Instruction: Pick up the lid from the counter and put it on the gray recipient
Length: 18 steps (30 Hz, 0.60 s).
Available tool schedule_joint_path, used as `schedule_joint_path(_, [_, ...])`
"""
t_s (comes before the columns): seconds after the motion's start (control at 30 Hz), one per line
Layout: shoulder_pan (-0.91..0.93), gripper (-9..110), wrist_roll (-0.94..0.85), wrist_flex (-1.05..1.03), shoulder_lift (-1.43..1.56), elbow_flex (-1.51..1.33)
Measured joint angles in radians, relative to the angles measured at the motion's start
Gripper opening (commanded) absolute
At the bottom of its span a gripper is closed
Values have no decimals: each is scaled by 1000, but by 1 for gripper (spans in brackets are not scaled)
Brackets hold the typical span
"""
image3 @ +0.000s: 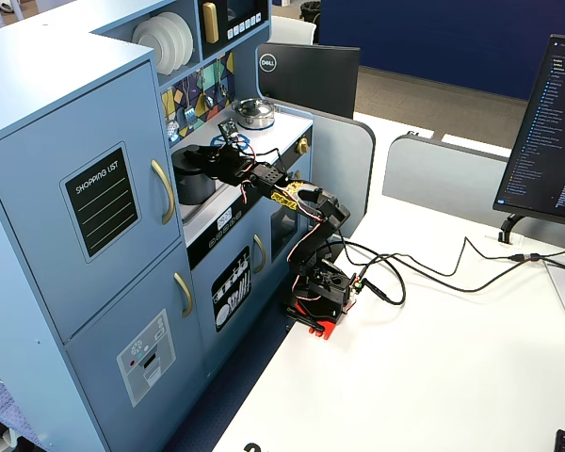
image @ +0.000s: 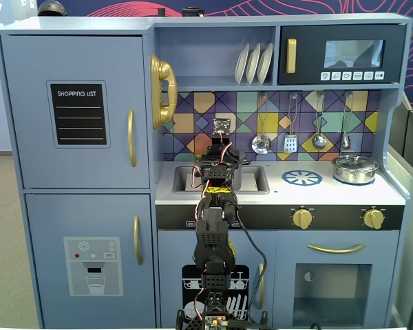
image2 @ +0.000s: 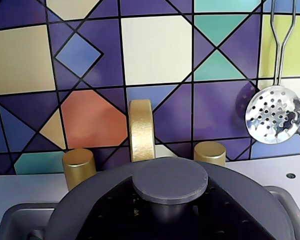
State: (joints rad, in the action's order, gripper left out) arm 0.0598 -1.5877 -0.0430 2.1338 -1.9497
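Colourful geometric tiles fill the upper wrist view behind a gold faucet (image2: 141,129), two gold taps and a hanging slotted spoon (image2: 274,115) at the right. At the bottom of that frame the lid (image2: 115,200) lies with its round knob (image2: 170,181) centred, right under the camera. In a fixed view the lid sits atop the gray recipient (image3: 194,182) at left centre, with the jaws (image3: 204,155) over it; I cannot tell how far they are parted. A steel pot (image: 355,168) stands at right.
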Motion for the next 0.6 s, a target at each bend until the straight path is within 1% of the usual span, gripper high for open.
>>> schedule_joint_path(0.6, [-23, 0, 0, 9, -48, 0])
